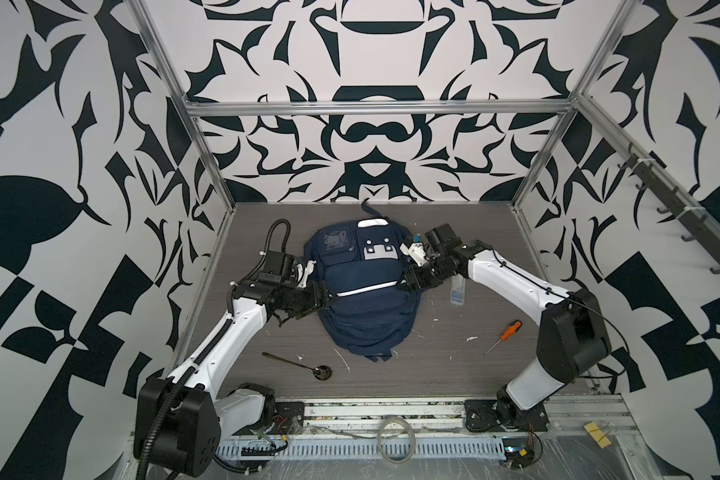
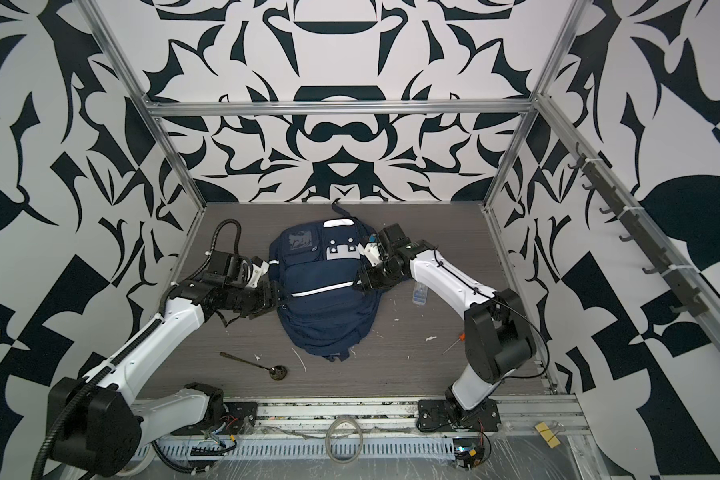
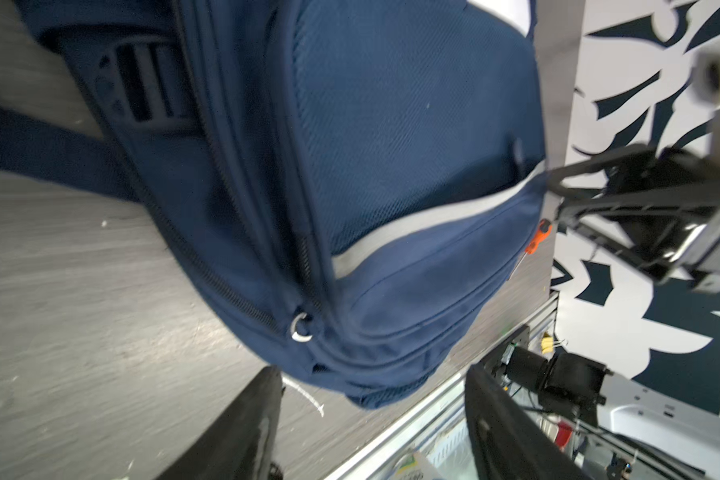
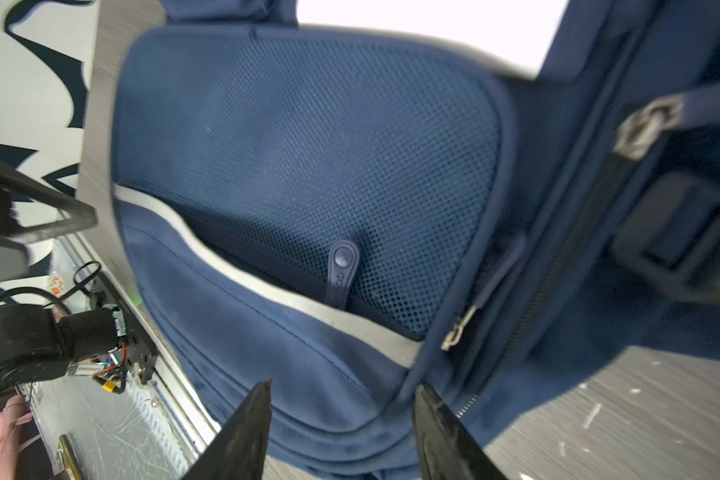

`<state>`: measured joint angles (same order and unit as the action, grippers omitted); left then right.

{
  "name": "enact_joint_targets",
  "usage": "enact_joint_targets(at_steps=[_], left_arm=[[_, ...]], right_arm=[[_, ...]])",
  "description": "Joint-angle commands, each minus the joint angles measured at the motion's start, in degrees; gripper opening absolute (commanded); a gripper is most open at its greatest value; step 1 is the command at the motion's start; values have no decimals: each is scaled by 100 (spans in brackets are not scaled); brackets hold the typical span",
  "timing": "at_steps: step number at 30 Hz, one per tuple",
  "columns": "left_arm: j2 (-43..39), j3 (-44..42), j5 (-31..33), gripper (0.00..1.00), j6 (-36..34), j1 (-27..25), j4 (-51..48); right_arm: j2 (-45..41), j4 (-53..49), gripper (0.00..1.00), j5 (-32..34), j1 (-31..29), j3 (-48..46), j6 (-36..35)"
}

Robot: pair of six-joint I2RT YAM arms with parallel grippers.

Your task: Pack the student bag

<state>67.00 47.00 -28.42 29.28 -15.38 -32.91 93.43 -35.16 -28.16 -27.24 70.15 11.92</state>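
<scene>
the bag (image 1: 366, 307) lies flat on the bench (image 1: 454, 374), front face up, straight between the two grippers. the left gripper (image 1: 327, 297) is at the bag's side, at one end of the white stripe (image 1: 366, 289). its fingers (image 3: 242, 424) stand wide apart and hold nothing, with bare bench and the bag's lower corner showing between them. a metal zip ring (image 3: 301, 328) sits just ahead of one finger.

the right gripper (image 1: 400, 284) is at the stripe's other end, facing the left one across the bag. its fingers (image 4: 445, 436) stand somewhat narrower, astride the bag's edge. fabric lies between them, but whether they press on it i cannot tell. a dark rubber zip tab (image 4: 341, 266) lies ahead of this gripper, on the mesh pocket (image 4: 308, 145) beside the stripe.

a spoon (image 1: 296, 363) lies on the bench well apart from the left gripper, back toward the near edge. a screwdriver (image 1: 506, 332) with an orange handle lies well behind the right gripper, and a clear case (image 1: 457, 291) lies closer behind it.
</scene>
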Motion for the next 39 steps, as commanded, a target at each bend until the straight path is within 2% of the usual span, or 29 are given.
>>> enact_joint_targets(at_steps=[1,7,12,18,23,32,36,39], left_arm=[[-44,-214,-121,73,258,0,540],[13,-449,-32,73,173,0,723],[94,-736,-211,76,225,0,999],[928,-641,-471,78,79,-9,1365],[1430,-462,-745,77,13,-9,1575],[1892,-208,-965,58,-136,-9,1562],[1857,-235,-797,46,-126,-9,1515],[1768,-335,-672,40,112,-9,1562]], right_arm=[[-15,185,57,128,-287,101,511],[547,-287,58,121,-777,542,858],[845,-326,57,552,-1200,882,1304],[858,104,56,1025,-1379,924,1832],[756,293,56,1408,-1379,982,1981],[509,515,56,1883,-1378,1021,1913],[400,934,57,1642,-1371,845,1583],[508,343,58,1522,-1371,1159,1047]])
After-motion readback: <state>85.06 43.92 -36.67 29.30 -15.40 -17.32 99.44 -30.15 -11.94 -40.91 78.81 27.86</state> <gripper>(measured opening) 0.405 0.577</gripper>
